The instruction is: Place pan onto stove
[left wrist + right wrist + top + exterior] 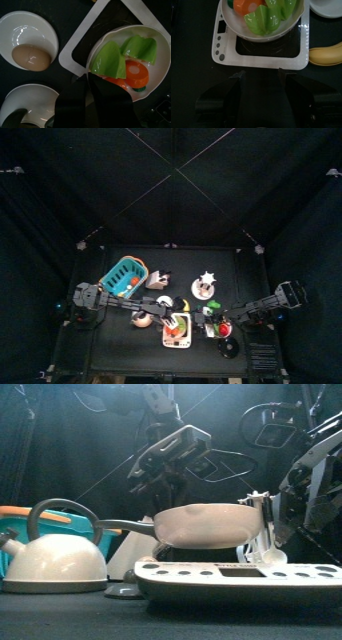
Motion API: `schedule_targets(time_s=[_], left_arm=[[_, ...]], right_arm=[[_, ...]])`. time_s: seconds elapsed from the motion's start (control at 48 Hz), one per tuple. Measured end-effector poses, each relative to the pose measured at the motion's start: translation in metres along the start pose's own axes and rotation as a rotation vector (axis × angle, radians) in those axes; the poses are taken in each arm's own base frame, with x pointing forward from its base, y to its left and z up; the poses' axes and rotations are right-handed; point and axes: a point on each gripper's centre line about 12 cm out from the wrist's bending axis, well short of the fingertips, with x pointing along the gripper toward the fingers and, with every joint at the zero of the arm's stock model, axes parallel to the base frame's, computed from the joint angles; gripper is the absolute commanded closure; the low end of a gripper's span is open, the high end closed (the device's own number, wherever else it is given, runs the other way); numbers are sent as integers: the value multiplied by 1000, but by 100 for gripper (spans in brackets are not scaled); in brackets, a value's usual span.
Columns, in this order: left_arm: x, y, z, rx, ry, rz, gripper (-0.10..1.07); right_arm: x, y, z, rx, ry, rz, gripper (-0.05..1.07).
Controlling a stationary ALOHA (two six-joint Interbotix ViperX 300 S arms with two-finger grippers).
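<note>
The pan [207, 524] is a shallow off-white pan holding green and orange toy food. It hangs just above the white stove [241, 581], its handle pointing left. In the left wrist view my left gripper [90, 87] is shut on the edge of the pan [127, 57], over the stove [80, 45]. My right gripper [261, 80] is open and empty, just off the near edge of the stove [261, 57]; the pan [264, 15] shows beyond it. In the top view the pan [178, 331] sits between both arms.
A white kettle [54, 556] stands left of the stove. A teal basket [124, 276] is at the back left. A brown egg [30, 56] lies in a white dish beside the stove. A banana [328, 54] lies on its other side.
</note>
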Motion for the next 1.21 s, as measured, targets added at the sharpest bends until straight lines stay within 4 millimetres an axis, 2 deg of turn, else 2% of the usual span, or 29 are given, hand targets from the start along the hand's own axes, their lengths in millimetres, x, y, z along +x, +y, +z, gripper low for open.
schedule_targets(time_s=[0.208,0.417,0.562,0.896,1.208], left_arm=[[11,-3,1,16,15,-1,46],[12,-5,5,35,9,-9,44],[14,-3,7,32,10,-8,38],[16,0,8,39,5,6,16],[15,2,11,56,-14,27,14]], right_arm=[[0,0,0,0,0,0,14],[0,0,-1,-1,2,1,14],[0,0,0,-2,0,0,14],[0,0,0,0,-2,0,14],[0,0,-1,-1,2,1,14]])
